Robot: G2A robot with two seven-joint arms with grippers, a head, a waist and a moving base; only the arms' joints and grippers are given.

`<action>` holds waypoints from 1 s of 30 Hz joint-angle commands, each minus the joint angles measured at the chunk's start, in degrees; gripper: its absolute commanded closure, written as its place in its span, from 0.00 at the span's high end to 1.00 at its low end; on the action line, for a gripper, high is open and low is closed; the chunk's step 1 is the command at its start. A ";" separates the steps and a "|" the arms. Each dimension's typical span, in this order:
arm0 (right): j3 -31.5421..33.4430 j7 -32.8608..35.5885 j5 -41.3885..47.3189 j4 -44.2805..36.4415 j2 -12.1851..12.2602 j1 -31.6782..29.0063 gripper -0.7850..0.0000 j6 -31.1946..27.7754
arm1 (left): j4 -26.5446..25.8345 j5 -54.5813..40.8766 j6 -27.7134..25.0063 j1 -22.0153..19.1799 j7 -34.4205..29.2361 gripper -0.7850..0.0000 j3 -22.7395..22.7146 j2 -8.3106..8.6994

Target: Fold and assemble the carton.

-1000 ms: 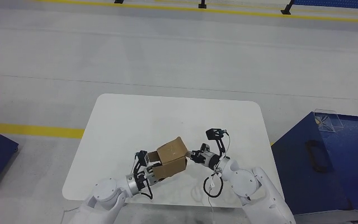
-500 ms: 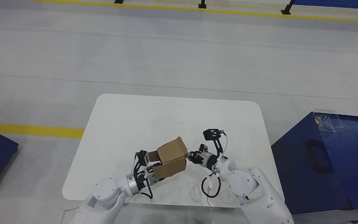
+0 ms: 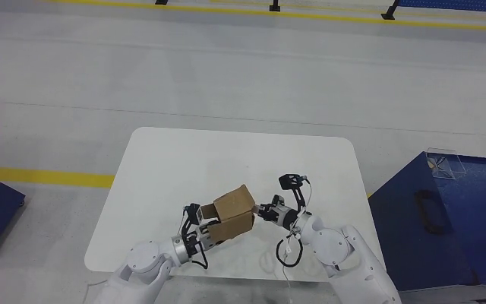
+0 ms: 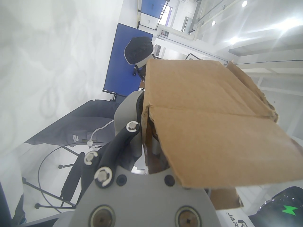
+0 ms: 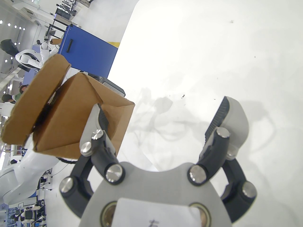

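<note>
A brown cardboard carton (image 3: pixel 234 210) is held up over the near middle of the white table (image 3: pixel 228 156), partly folded, with loose flaps. My left gripper (image 3: pixel 203 228) is shut on one of its lower walls; in the left wrist view the carton (image 4: pixel 208 124) covers most of the gripper, with one finger (image 4: pixel 131 121) showing beside the cardboard. My right gripper (image 5: pixel 163 116) stands open at the carton's (image 5: pixel 64 109) other side. One of its fingers (image 5: pixel 97 119) rests against the carton's edge, the other finger (image 5: pixel 227 116) hangs free over the table.
A blue cabinet (image 3: pixel 433 220) stands off the table's right side. A loose cable (image 3: pixel 288 251) hangs from the right wrist near the table's front edge. The far half of the table offers free room.
The right gripper shifted slightly left toward the carton and back. The carton stayed as it was in the left gripper.
</note>
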 commanded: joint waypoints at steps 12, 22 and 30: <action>-1.05 0.30 -0.43 0.76 -0.04 0.81 1.00 0.23 | -0.58 0.26 0.43 -0.20 0.75 0.00 0.47 -0.10; 3.45 -0.73 3.08 1.41 0.48 -0.15 1.00 -0.20 | -0.38 -0.24 0.51 -0.41 0.69 0.00 0.52 -0.15; 1.98 1.75 3.13 4.56 0.49 0.41 1.00 -0.06 | 0.21 -0.48 0.64 -0.83 0.62 0.00 0.61 -0.21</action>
